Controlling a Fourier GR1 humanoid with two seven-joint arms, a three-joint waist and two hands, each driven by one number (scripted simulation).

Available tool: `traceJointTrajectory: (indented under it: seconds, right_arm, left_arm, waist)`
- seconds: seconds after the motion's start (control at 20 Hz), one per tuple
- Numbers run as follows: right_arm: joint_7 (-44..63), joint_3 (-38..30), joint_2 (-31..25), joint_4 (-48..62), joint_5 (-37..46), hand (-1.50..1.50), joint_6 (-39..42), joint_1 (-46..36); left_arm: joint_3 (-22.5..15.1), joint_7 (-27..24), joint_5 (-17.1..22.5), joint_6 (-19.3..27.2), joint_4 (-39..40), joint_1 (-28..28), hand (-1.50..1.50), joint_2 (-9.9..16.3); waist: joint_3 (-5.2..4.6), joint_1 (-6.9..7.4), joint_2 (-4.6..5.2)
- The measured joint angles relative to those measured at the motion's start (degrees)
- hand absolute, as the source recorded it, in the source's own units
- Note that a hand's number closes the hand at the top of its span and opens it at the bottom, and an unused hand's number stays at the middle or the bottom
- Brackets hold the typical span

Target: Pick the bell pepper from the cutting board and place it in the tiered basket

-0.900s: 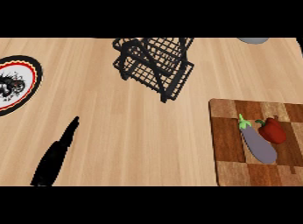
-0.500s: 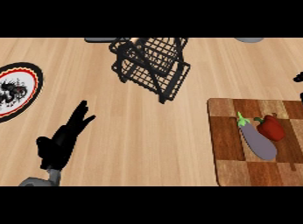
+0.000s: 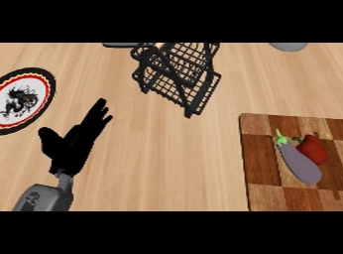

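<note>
Red bell pepper (image 3: 314, 148), purple eggplant (image 3: 300, 162)

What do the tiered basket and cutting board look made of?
Tiered basket: looks like black wire, probably metal, going by its thin open grid; matte finish. Cutting board: looks like wood, with checkered light and dark brown blocks showing grain; low sheen.

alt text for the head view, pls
A red bell pepper lies beside a purple eggplant on a wooden cutting board at the right of a wooden counter. A black wire tiered basket stands at top centre and a patterned plate at left. The left hand is open at lower left, holding nothing.
</note>
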Motion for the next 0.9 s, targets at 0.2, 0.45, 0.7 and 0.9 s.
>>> traceJointTrajectory:
  seconds: [0.2, 0.45, 0.7, 0.9]
  right_arm:
    - [-4.15, -1.10, -4.98, 0.53, 8.33, -1.50, -3.94, 4.87]
    - [-1.33, -3.23, -9.38, -3.33, 17.17, -1.50, -12.78, 9.55]
    - [9.19, -1.84, -8.23, -16.19, 24.99, -1.50, -20.37, 17.19]
    - [21.50, 1.05, -6.49, -29.05, 29.34, -1.50, -21.32, 21.51]
  left_arm:
    - [0.51, 1.81, 0.29, 0.21, -0.62, -0.59, 0.00, 0.09]
    - [1.01, 3.55, 0.50, 0.47, -1.45, -0.94, 0.00, 0.17]
    - [1.01, 4.69, 0.11, 0.84, -2.13, -0.92, 0.00, -0.18]
    - [0.92, 4.61, -0.33, 0.37, -2.26, -0.69, 0.00, -0.60]
  waist:
    - [-0.20, -0.11, -0.31]
    - [-0.43, -0.52, -0.56]
    - [-0.56, -0.75, -0.70]
    - [-0.55, -0.42, -0.64]
